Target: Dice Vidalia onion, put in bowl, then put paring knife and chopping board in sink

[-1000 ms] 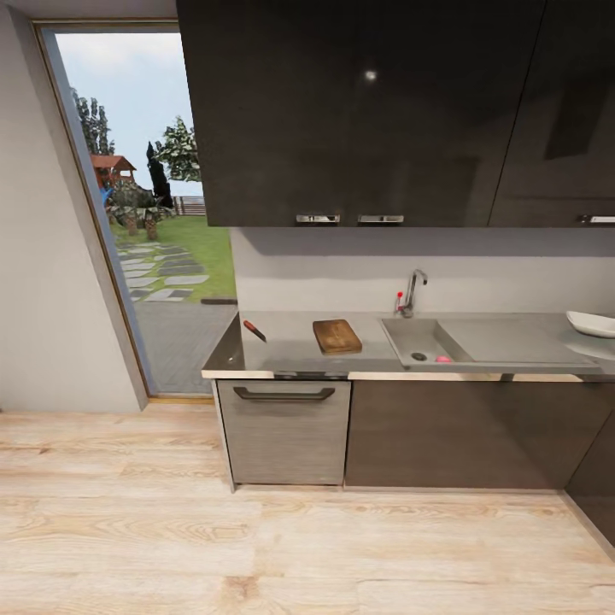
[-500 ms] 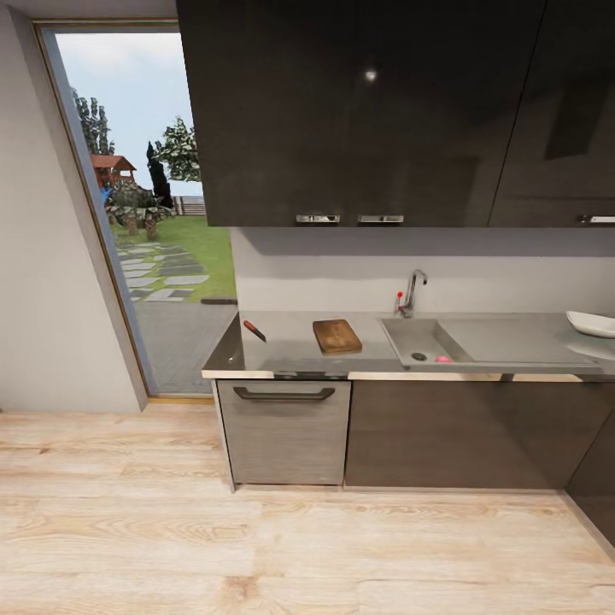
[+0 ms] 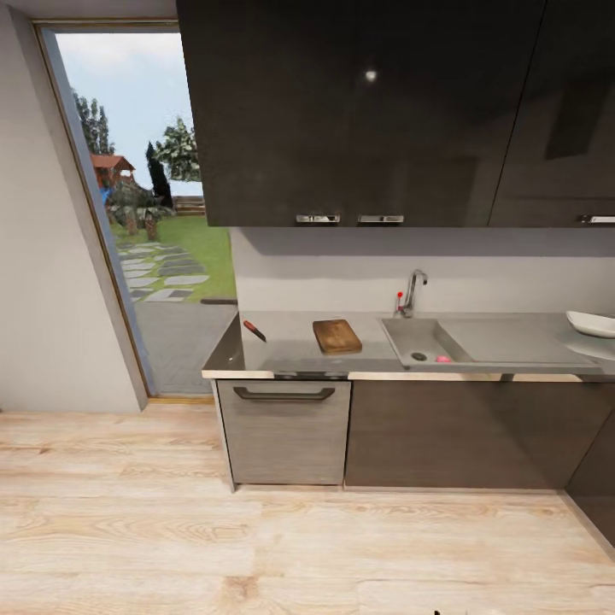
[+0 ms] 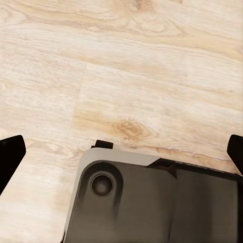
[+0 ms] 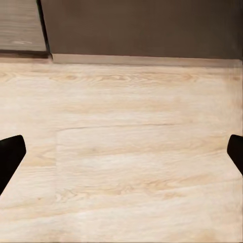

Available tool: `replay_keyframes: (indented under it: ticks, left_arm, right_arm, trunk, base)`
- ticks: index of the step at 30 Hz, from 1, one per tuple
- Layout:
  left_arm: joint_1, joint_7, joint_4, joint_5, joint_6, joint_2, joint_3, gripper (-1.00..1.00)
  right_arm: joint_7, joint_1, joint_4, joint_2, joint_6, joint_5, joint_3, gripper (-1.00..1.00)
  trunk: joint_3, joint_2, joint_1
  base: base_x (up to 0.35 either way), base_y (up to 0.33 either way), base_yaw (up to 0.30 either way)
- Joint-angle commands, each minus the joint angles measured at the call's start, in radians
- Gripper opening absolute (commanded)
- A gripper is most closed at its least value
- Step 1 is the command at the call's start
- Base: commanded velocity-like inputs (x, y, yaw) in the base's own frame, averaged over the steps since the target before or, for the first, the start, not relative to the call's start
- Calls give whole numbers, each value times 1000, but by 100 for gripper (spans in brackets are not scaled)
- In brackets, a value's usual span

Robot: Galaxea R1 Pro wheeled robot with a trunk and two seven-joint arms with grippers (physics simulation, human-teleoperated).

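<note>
Progress-wise, basically nothing was done at this point, as far as I could judge. The robot was parked back on the wooden floor (image 3: 256, 530), well apart from the kitchen run, looking at it from a distance.

Vidalia onion (image 3: 442, 359) was sitting in the sink (image 3: 410, 335), a little pink blob at the basin's near edge, right of centre in the head view and just beside the drain. Chopping board (image 3: 336, 336) lay flat on the countertop (image 3: 290, 354) just left of the sink, nothing on it. Paring knife (image 3: 254, 330) was further left, near the counter's left end, apart from the board. Bowl (image 3: 591, 324) was cut off by the right edge of the frame and looked empty, though it was too small to be sure.

Both wrist cams pointed at floorboards. The left gripper (image 4: 121, 152) had its dark fingertips at opposite edges of its picture, so spread wide with nothing between them, over what looked like the robot's own grey base (image 4: 152, 202). The right gripper (image 5: 121, 154) was the same: fingers wide apart, nothing held, cabinet fronts (image 5: 142, 25) at the top of its frame.

So everything was left: drive up, grab the onion, dice, fill the bowl, put knife and board in the sink.
</note>
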Motion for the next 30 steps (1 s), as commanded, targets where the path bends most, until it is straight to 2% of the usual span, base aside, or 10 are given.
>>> replay_keyframes:
  ticks: [1, 2, 3, 4, 7, 10, 11, 18, 25, 30]
  left_arm:
    - [0, 0, 0, 3, -1, 0, 1, 100]
    - [0, 0, 0, 3, -1, 0, 1, 100]
    - [0, 0, 0, 2, -1, 0, 1, 100]
    - [0, 0, 0, 2, -1, 1, 1, 100]
    - [0, 0, 0, 1, -1, 2, 1, 100]
    - [0, 0, 0, 1, -1, 2, 1, 100]
    - [0, 0, 0, 0, -1, 2, 1, 100]
    - [0, 0, -1, -1, -1, 2, 1, 100]
    - [0, -2, -3, -2, -2, 2, 1, 100]
    - [0, -3, -3, -2, -2, 1, 1, 100]
  right_arm:
    - [-12, 0, -35, 0, 32, 0, 1, 100]
    - [-20, -1, -68, 0, 61, -1, 1, 100]
    - [-39, -2, -160, 1, 134, -1, 1, 100]
    - [-46, -4, -216, 2, 172, -1, 1, 100]
    - [-56, -22, -314, 3, 233, 0, 2, 100]
    - [-61, -87, -397, 6, 346, 1, 2, 100]
    - [-61, -139, -414, 12, 410, 1, 3, 100]
    - [-85, -326, -429, 70, 565, 16, 4, 100]
    - [-141, -519, -427, 149, 697, 84, 16, 100]
    - [-147, -606, -407, 171, 729, 96, 17, 100]
  trunk:
    - [-1, -1, 0]
    - [-1, -1, 0]
    - [-1, -1, 0]
    - [-1, -1, 0]
    - [-1, -1, 0]
    - [-1, -1, 0]
    - [-1, -1, 0]
    - [-1, -1, 0]
    - [-1, -1, 0]
    - [-1, -1, 0]
  base:
    - [0, 0, 0]
    - [0, 0, 0]
    - [0, 0, 0]
    - [0, 0, 0]
    - [0, 0, 0]
    - [0, 0, 0]
    - [0, 0, 0]
    - [0, 0, 0]
    - [0, 0, 0]
    - [20, 0, 0]
